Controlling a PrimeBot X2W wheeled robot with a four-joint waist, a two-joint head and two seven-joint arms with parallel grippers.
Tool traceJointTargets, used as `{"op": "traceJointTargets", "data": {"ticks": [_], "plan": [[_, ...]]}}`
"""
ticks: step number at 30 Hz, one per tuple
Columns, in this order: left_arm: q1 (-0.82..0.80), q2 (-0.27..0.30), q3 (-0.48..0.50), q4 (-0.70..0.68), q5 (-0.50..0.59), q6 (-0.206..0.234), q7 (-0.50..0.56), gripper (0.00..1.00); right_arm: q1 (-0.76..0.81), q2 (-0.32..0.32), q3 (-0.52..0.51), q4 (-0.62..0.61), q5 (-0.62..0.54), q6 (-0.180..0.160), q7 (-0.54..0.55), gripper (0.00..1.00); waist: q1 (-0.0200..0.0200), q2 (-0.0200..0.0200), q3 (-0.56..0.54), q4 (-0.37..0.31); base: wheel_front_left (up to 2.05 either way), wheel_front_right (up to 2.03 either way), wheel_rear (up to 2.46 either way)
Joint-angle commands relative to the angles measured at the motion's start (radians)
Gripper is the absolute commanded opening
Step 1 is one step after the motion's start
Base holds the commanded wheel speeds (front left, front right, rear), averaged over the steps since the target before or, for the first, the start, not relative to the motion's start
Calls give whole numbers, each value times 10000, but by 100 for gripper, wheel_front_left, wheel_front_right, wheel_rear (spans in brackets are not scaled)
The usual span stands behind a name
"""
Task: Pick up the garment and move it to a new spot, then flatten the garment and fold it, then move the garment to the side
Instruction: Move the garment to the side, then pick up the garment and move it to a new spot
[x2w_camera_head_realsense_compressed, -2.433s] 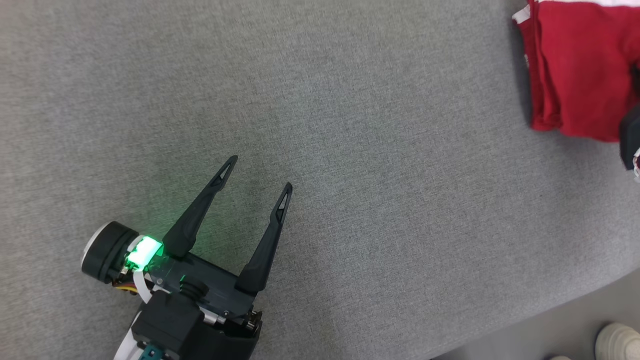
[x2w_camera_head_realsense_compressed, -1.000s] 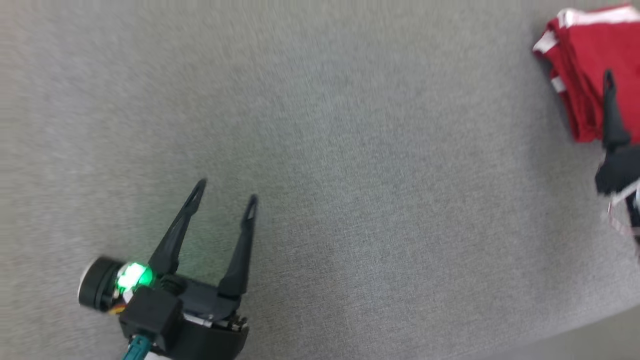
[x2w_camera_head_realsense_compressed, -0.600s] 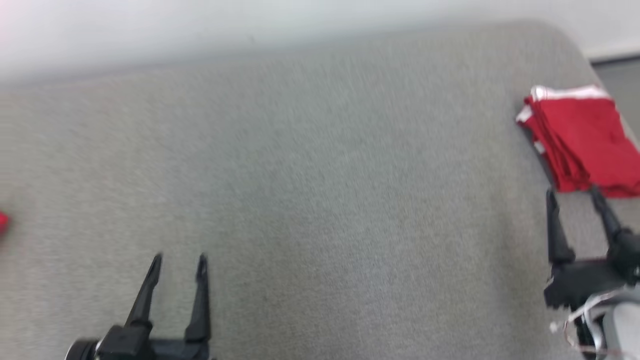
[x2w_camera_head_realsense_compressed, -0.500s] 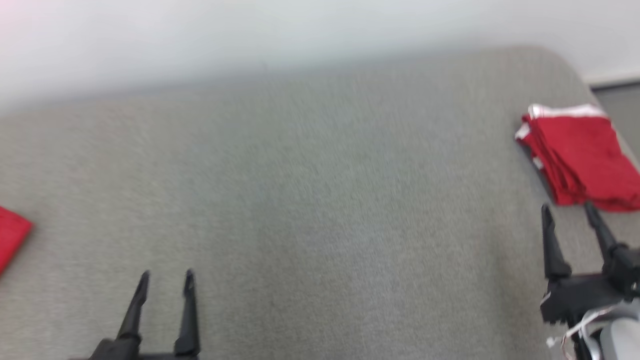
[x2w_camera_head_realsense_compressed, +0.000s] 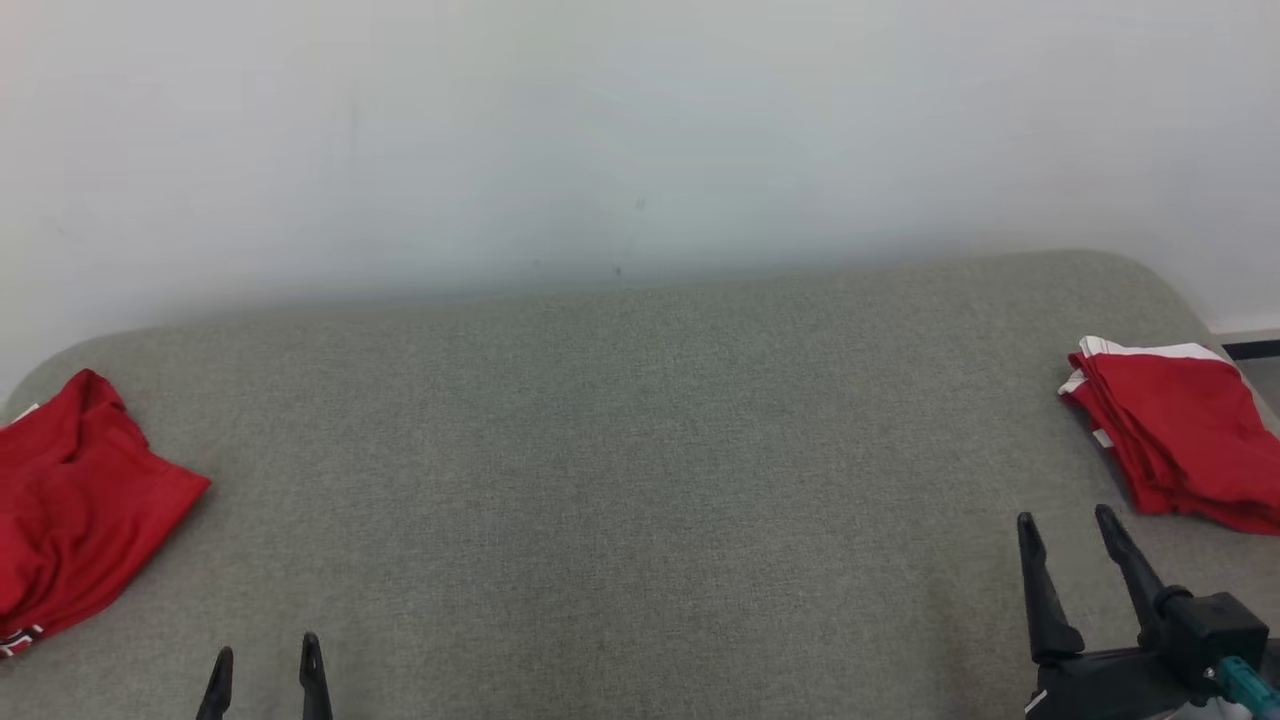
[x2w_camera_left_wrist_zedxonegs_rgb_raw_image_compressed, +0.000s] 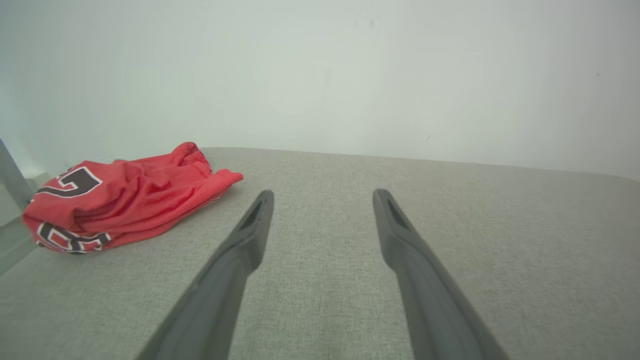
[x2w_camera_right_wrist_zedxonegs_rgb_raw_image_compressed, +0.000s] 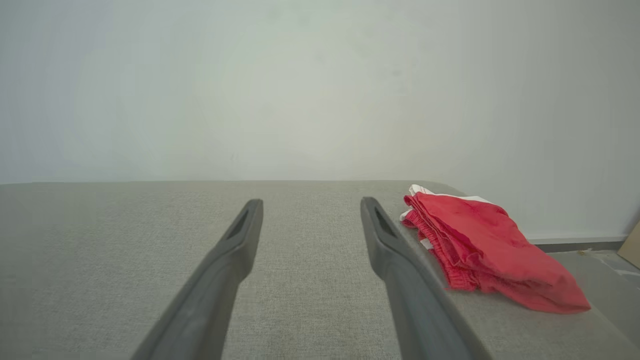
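A folded red garment (x2w_camera_head_realsense_compressed: 1180, 425) with white trim lies at the right end of the grey surface, also seen as the folded red garment (x2w_camera_right_wrist_zedxonegs_rgb_raw_image_compressed: 485, 245) in the right wrist view. My right gripper (x2w_camera_head_realsense_compressed: 1068, 522) stands open just in front of it, empty, apart from the cloth. A second red garment (x2w_camera_head_realsense_compressed: 75, 500), crumpled, with black and white lettering, lies at the left end and shows as the crumpled red garment (x2w_camera_left_wrist_zedxonegs_rgb_raw_image_compressed: 125, 195) in the left wrist view. My left gripper (x2w_camera_head_realsense_compressed: 265, 652) is open and empty at the lower left, its fingers pointing past that garment's right side.
The grey fabric surface (x2w_camera_head_realsense_compressed: 620, 470) spans the head view, with rounded far corners against a pale wall (x2w_camera_head_realsense_compressed: 640, 130). Dark floor (x2w_camera_head_realsense_compressed: 1255, 365) shows beyond the right end. A brown cardboard edge (x2w_camera_right_wrist_zedxonegs_rgb_raw_image_compressed: 631, 246) sits on the floor at far right in the right wrist view.
The head camera has tilted up, bringing the wall and the left garment into view. Both grippers now sit low in the picture, still open. The folded garment lies where it was.
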Motion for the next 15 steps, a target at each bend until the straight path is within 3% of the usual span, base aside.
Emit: {"op": "traceJointTargets", "data": {"ticks": [1,15], "plan": [[172,-39,109,89,72,-54,-30,100,196,101,80,23,90,-28,-55,100,3,1,-231,159,0,0,0],[415,-142,503,810,155,-299,-31,100,573,283,662,387,244,-28,-99,100,3,1,-377,95,0,0,0]]}}
